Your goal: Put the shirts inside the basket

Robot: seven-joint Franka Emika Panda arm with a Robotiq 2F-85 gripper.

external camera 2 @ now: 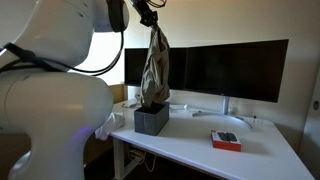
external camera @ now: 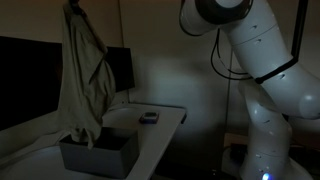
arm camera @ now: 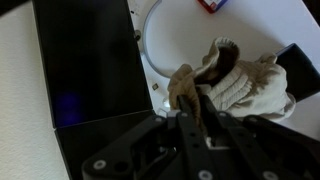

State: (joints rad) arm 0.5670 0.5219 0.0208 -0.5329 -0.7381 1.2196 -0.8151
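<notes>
One shirt (external camera 2: 155, 65) in the pinch of the tool (external camera 2: 149, 16), hem over the dark basket (external camera 2: 151, 122) on the desk (external camera 2: 270, 150)

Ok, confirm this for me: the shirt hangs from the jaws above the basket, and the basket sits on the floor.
Not right. The basket sits on the white desk, not the floor; both exterior views show it. The shirt does hang above it.

In an exterior view the shirt (external camera: 85, 70) runs off the top edge. The small item (external camera: 148, 118) near the counter's (external camera: 160, 130) end is a red and white box. In the wrist view cloth covers the gripper's (arm camera: 195, 108) tips, and the top edge cuts the item.
</notes>
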